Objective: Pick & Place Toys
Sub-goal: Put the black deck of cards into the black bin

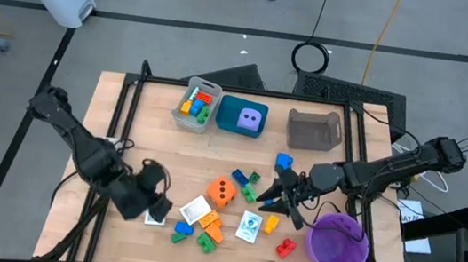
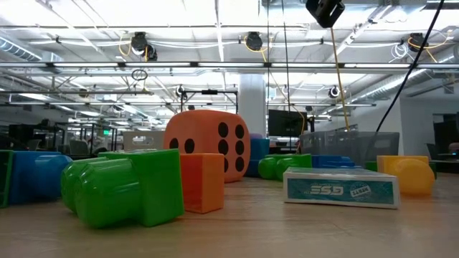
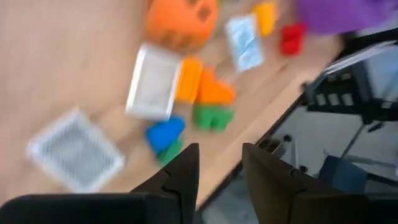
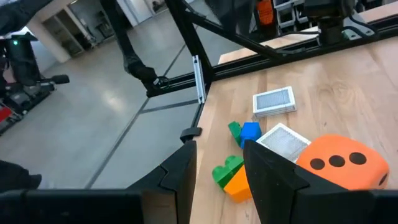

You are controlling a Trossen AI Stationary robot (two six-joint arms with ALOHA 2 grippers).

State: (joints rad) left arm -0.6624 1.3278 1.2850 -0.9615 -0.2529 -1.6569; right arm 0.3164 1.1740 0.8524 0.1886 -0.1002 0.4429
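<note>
Two dark, jointed arms [image 1: 80,143]

Overhead view: even, bright indoor light; soft short shadows under arms on wooden table [image 1: 170,141]; no strong glare.

Low view: ceiling strip lights blown out across top of frame; near green brick [image 2: 125,188] at lower left soft, out of focus; orange die [image 2: 208,143] sharper, centre frame.

Left wrist view: heavy motion blur over whole frame; card [image 3: 76,149] at left smeared.

Right wrist view: sharp, daylight-bright floor at upper left.

blurred: card [image 3: 76,150] in left wrist view | cut off: purple bowl [image 3: 339,14]
</note>
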